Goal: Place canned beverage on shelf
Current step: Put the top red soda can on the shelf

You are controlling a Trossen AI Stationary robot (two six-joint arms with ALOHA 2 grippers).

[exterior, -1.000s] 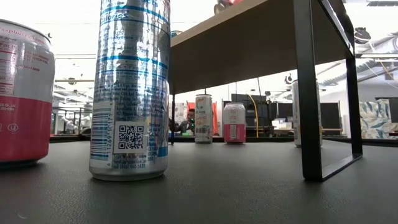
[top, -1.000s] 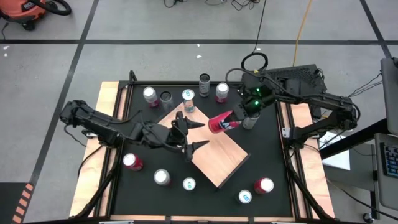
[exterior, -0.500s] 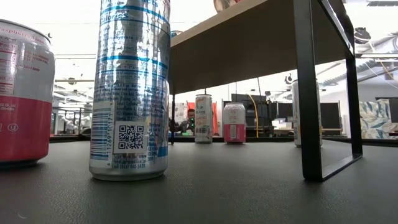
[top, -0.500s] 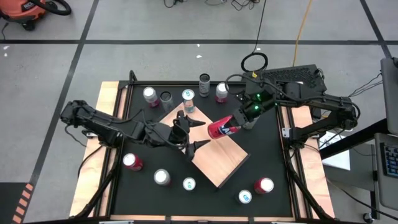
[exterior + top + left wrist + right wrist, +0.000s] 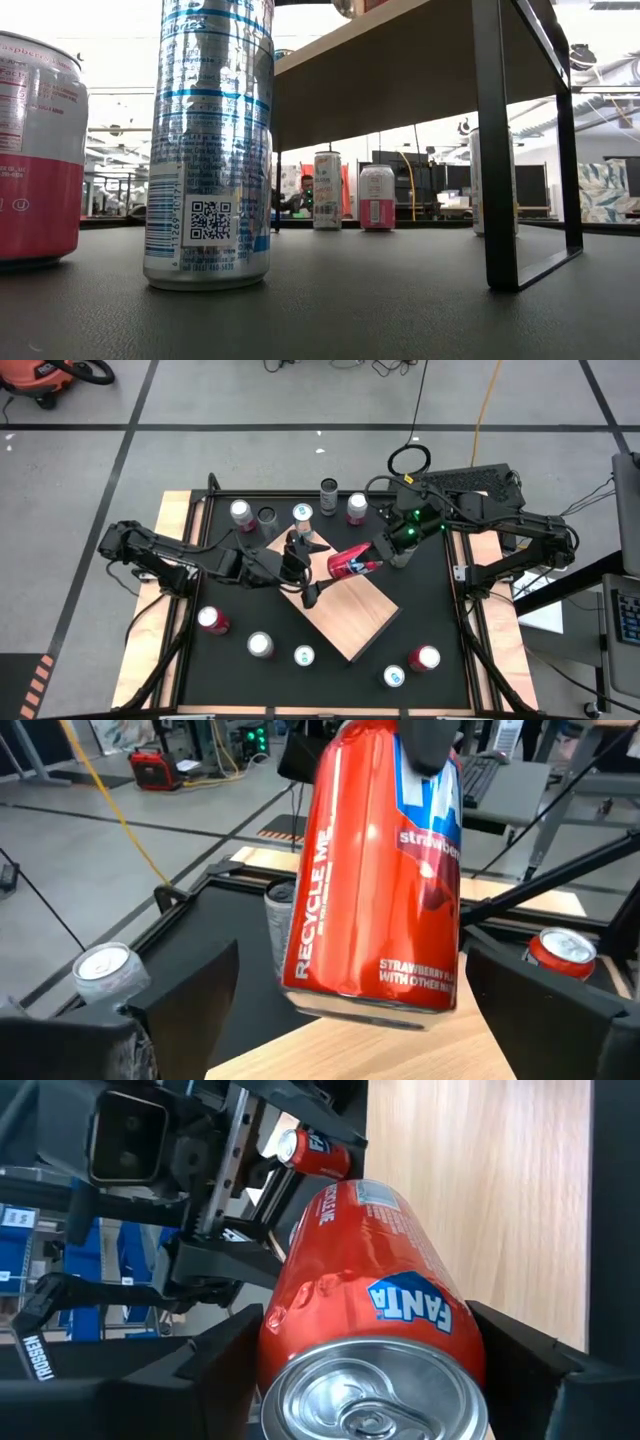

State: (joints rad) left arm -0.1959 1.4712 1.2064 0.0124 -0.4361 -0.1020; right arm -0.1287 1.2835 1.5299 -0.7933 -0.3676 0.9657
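A red Fanta can hangs tilted over the pale wooden shelf, with my right gripper shut on it. My left gripper is open in front of the can's bottom end. In the left wrist view its fingers stand on either side of the can, close to it; I see no touch. The low view shows the shelf's underside on black legs. My right gripper pinches the can's side wall near its lid end between its two fingers. The fingers come slanting down from the table's right and lie along the can. The can hangs clear above the shelf, bottom end toward the left gripper and lower.
Several cans stand along the table's far edge and along its near edge. One more stands below the right arm. A tall silver can and a pink one stand close to the low camera.
My left gripper has moved toward the far edge and up to the can's bottom end, opening wider. My right gripper has carried the can a little toward the table's left, still tilted and clear of the shelf.
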